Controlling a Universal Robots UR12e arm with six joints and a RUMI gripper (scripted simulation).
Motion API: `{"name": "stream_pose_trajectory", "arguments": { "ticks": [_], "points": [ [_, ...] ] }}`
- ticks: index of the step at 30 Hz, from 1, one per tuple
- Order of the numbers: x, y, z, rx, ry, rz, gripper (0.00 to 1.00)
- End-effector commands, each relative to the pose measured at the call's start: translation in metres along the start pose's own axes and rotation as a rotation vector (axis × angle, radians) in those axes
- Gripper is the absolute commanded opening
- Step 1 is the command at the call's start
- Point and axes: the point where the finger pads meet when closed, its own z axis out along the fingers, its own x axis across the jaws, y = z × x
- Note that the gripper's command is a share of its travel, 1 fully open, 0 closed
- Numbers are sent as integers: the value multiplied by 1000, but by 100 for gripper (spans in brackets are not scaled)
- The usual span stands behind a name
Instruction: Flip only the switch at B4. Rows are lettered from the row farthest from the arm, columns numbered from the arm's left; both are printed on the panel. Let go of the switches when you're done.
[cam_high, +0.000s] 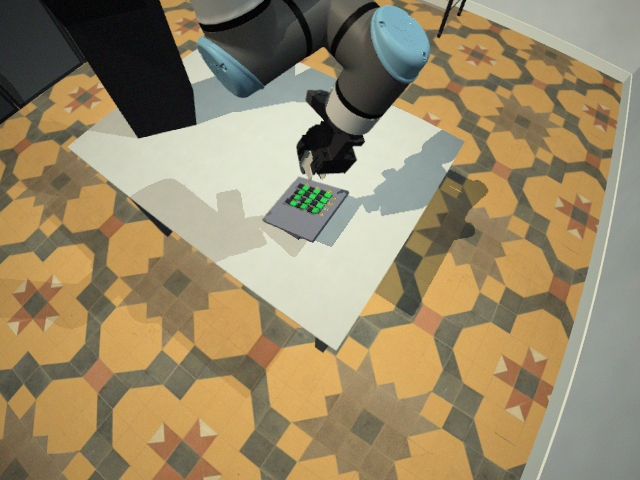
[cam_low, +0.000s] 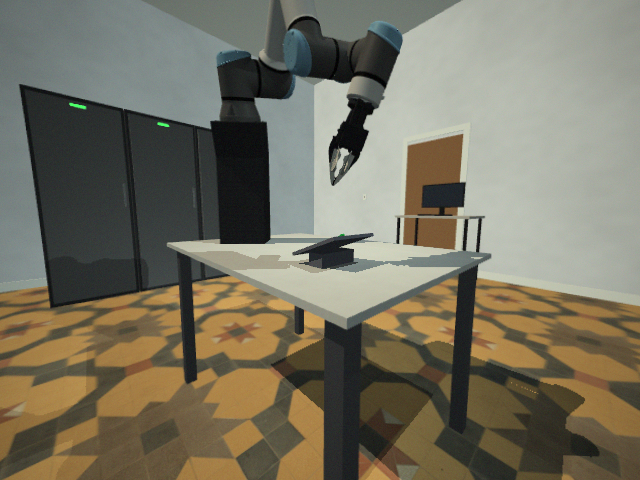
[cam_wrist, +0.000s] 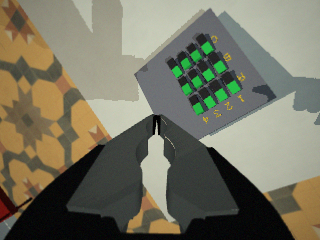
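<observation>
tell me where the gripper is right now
In the exterior view the gripper, shut and holding nothing, hangs well above the tilted switch panel on the white table, right of the arm's black pedestal.

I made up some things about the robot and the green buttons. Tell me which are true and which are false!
1. The gripper is squeezed shut with nothing in it. True.
2. The gripper is pressing on a switch. False: in the exterior view it hangs high above the switch panel, touching nothing.
3. The panel lies flat on the table. False: it is tilted, propped on a dark block.
4. The switches stand in three rows of four. True.
5. Yellow letters and numbers are printed along two edges of the panel. True.
6. A red ball sits beside the panel. False: there is no ball in any view.
</observation>
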Motion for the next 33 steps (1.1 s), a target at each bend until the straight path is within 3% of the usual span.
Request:
{"name": "stream_pose_trajectory", "arguments": {
  "ticks": [1,5,8,22,25,28,33],
  "points": [
    [4,-3,14,-17,38,196,0],
    [6,-4,21,-23,66,325,0],
    [6,-4,21,-23,66,325,0],
    [13,-7,40,-21,166,752,0],
    [13,-7,40,-21,166,752,0],
    [14,-8,45,-12,203,900,0],
    [15,-9,48,-4,228,999,0]
  ]
}}
